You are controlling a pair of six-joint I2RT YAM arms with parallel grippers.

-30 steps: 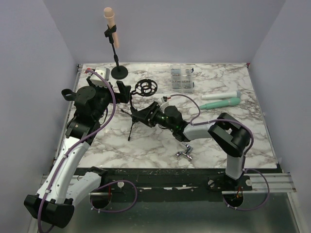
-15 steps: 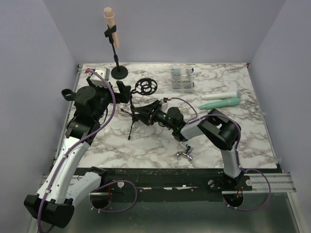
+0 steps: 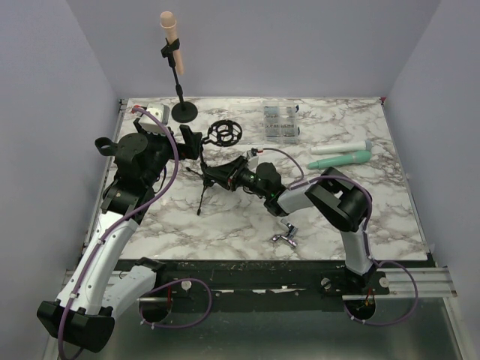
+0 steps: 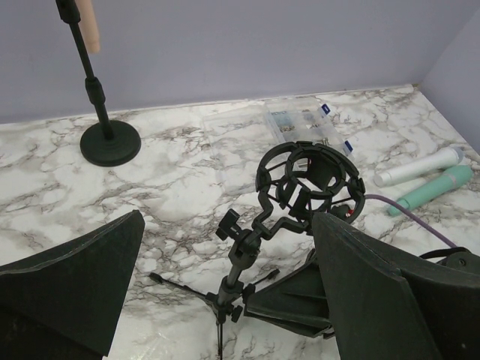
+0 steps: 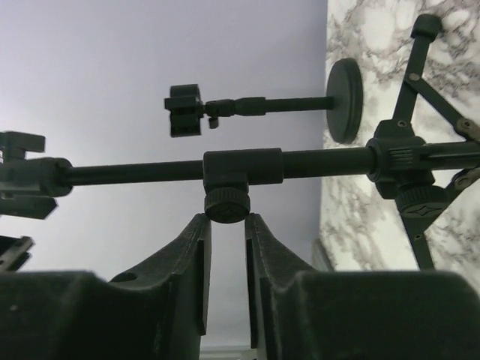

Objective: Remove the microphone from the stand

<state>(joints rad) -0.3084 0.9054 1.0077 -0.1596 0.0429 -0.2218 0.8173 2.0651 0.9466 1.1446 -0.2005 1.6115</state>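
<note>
Right hand set at the tripod stand's knob; peach microphone sitting in its clip far at the back.

The peach microphone (image 3: 170,28) is standing upright in the clip of the round-based stand (image 3: 185,112) at the back left of the surface (image 3: 225,225), well apart from both hands. The right hand (image 5: 227,219) is lying low over the surface, its fingers (image 5: 196,255) drawn in to a narrow gap. Their tips are sitting on either side of a knob (image 5: 227,204) on the pole of the tripod stand (image 4: 238,262); whether they are pinching it I cannot tell. The left hand (image 3: 191,142) is hovering with its fingers spread wide, near the left side of the shock mount (image 4: 267,174) that is topping the tripod stand.
</note>
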